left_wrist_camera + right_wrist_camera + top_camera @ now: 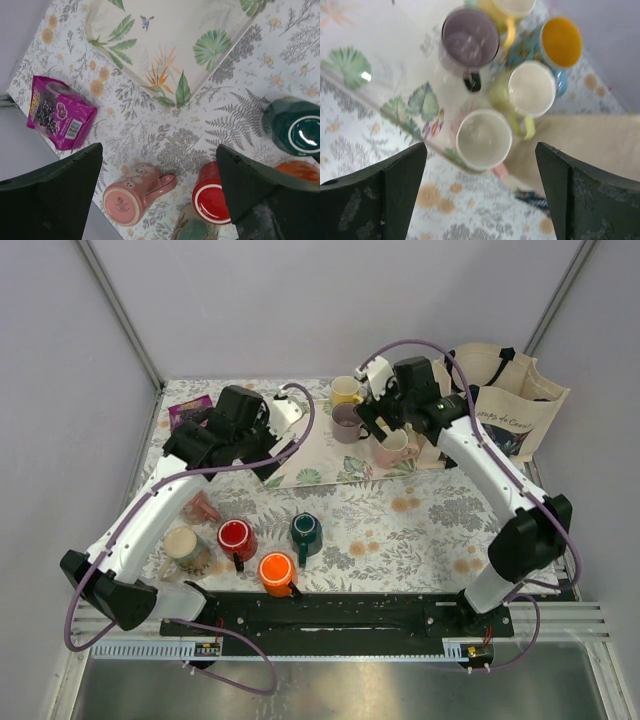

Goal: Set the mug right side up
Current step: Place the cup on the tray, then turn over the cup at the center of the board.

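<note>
No text can be read for certain. The cloth bag (515, 400) has a line of dark script on its side, too small to make out. The purple packet (60, 112) has yellow lettering and a white barcode label, both illegible. The pink mug (131, 199) has a faint round stamp on its base, also unreadable.

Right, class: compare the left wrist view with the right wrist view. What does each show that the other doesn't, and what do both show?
Left wrist only: a purple snack packet, a pink mug showing its base, a red mug, a dark green mug. Right wrist only: the salmon-pink mug standing upright, a mauve mug, a lime mug, a beige bag. Both: the leaf-print tray and the floral tablecloth.
</note>
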